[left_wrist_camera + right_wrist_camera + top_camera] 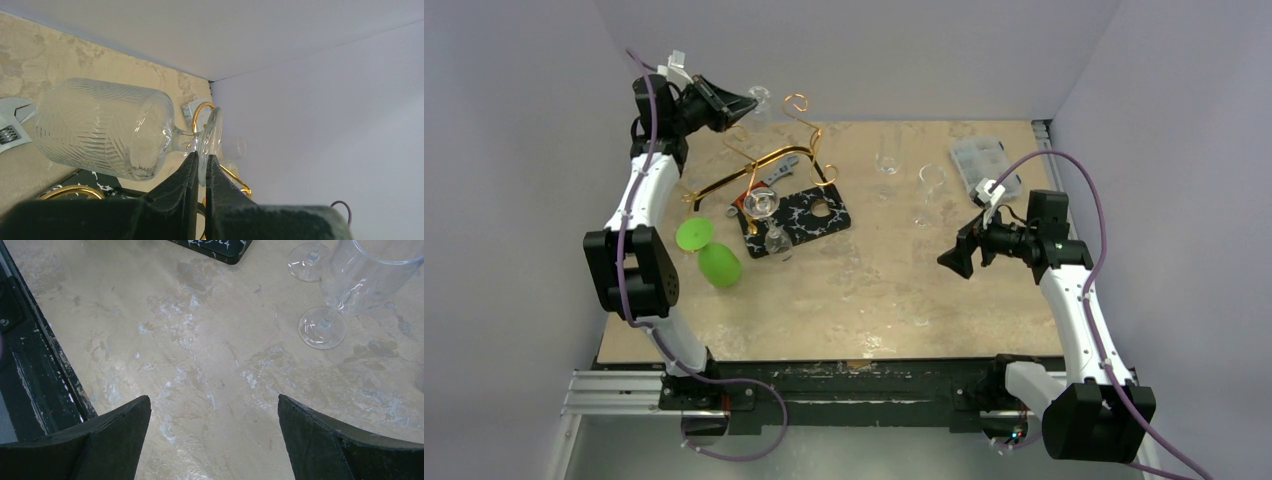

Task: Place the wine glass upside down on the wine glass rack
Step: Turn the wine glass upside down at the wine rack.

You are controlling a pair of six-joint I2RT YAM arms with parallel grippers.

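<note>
My left gripper (742, 103) is raised at the back left and is shut on the foot of a clear cut-pattern wine glass (760, 97). In the left wrist view the glass bowl (105, 130) lies sideways to the left, and my gripper (201, 162) pinches the round foot (211, 132) by its edge. A gold scroll loop (199, 111) of the wine glass rack shows just behind the foot. The gold wire rack (759, 160) stands at the back left of the table. My right gripper (954, 260) is open and empty, well above bare table (214, 402).
A black white-veined board (809, 218) lies below one clear glass (762, 204). A green glass (709, 252) lies on its side at the left. A wrench (780, 172) lies by the rack. Two clear glasses (931, 185) and a plastic box (984, 165) stand at the back right.
</note>
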